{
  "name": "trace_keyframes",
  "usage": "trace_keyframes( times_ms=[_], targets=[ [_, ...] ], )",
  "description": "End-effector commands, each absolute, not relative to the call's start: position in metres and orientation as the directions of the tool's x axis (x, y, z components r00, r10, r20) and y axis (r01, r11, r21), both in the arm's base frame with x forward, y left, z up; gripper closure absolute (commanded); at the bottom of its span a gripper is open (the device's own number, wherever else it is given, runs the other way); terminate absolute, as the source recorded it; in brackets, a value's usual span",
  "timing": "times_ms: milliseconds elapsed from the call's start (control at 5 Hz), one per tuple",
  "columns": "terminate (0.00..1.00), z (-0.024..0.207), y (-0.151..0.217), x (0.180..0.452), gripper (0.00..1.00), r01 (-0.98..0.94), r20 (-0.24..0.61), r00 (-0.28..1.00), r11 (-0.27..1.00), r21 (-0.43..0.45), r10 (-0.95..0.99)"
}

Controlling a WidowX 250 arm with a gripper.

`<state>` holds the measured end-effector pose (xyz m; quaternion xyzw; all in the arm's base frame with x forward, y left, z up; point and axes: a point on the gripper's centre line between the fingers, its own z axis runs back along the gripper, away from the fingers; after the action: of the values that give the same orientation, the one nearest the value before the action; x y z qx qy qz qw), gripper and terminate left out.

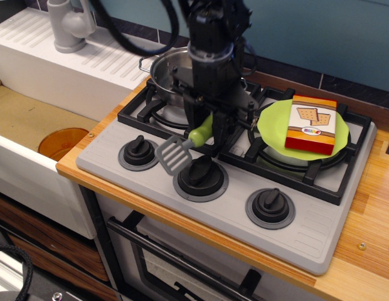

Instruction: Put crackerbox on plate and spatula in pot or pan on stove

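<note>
Observation.image view: the spatula (185, 143) is being pinched by its green handle in the claw (210, 128), blade hanging above the stove (307, 235) knobs. The crackerbox (312, 124) is being carried by the plate (273, 122); the pot (168, 74) is sitting behind.

Toy kitchen set-up: grey stove (182, 188) with knobs and burner grates on a wooden worktop (376, 207), white sink (31, 119) with faucet (69, 25), oven door below, blue tiled wall.

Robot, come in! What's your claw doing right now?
Claw shut on spatula, lifted off stove. Crackerbox on plate. Pot behind arm, partly hidden.
</note>
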<state>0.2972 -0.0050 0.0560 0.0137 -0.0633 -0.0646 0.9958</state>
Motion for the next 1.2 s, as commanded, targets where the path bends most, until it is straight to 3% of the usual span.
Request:
trace_keyframes(
  times_ms=[0, 400, 1000],
  targets=[
    [0.00, 0.121, 0.019, 0.334, 1.00, 0.168, 0.170, 0.969, 0.983, 0.078, -0.179],
    [0.00, 0.137, 0.054, 0.363, 1.00, 0.205, 0.178, 0.960, 0.976, 0.069, -0.214],
    [0.00, 0.109, 0.077, 0.388, 1.00, 0.224, 0.232, 0.946, 0.974, 0.034, -0.226]
  ],
)
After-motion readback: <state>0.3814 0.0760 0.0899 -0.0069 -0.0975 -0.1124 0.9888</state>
